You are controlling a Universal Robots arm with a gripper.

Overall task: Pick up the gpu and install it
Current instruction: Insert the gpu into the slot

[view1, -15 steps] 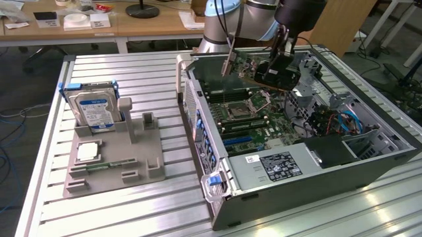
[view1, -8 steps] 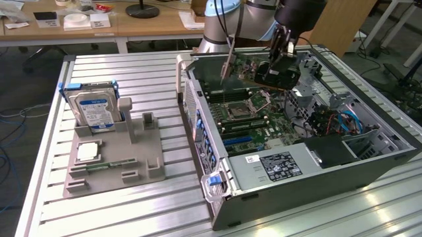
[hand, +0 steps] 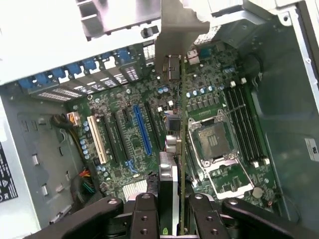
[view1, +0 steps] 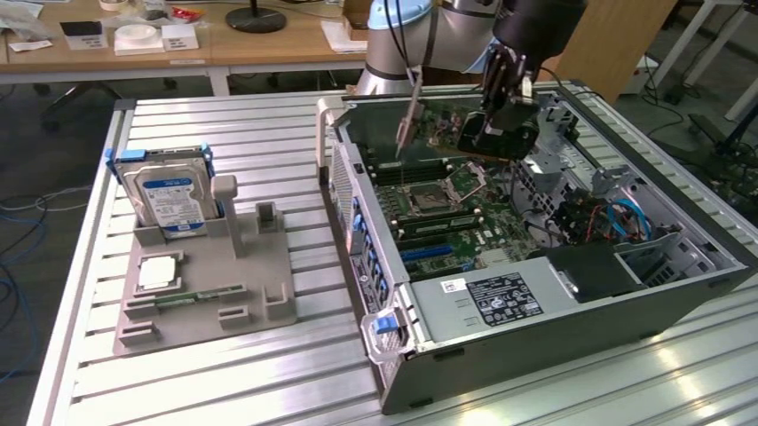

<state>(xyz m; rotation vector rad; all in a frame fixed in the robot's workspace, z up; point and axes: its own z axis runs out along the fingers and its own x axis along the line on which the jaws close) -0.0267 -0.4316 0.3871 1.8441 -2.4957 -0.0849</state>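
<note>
My gripper (view1: 505, 114) is shut on the gpu (view1: 454, 124), a dark green card with a narrow metal bracket (view1: 410, 120) on its end. It hangs on edge above the motherboard (view1: 441, 200) inside the open computer case (view1: 698, 240). In the wrist view the gpu (hand: 182, 149) runs edge-on away from my gripper (hand: 172, 219), with the black fingers (hand: 144, 216) on both sides of it and its bracket (hand: 172, 40) at the far end. The card floats over the board between the blue slot (hand: 142, 128) and the CPU socket (hand: 212, 142), apart from both.
A grey fixture (view1: 237, 293) on the slatted metal table (view1: 284, 142) holds an upright silver hard drive (view1: 169, 200) and a slim RAM stick (view1: 190, 297). The power supply (view1: 498, 297) and drive cage with blue cables (view1: 622, 222) crowd the case's near side. A white slot (hand: 97, 139) lies beside the blue one.
</note>
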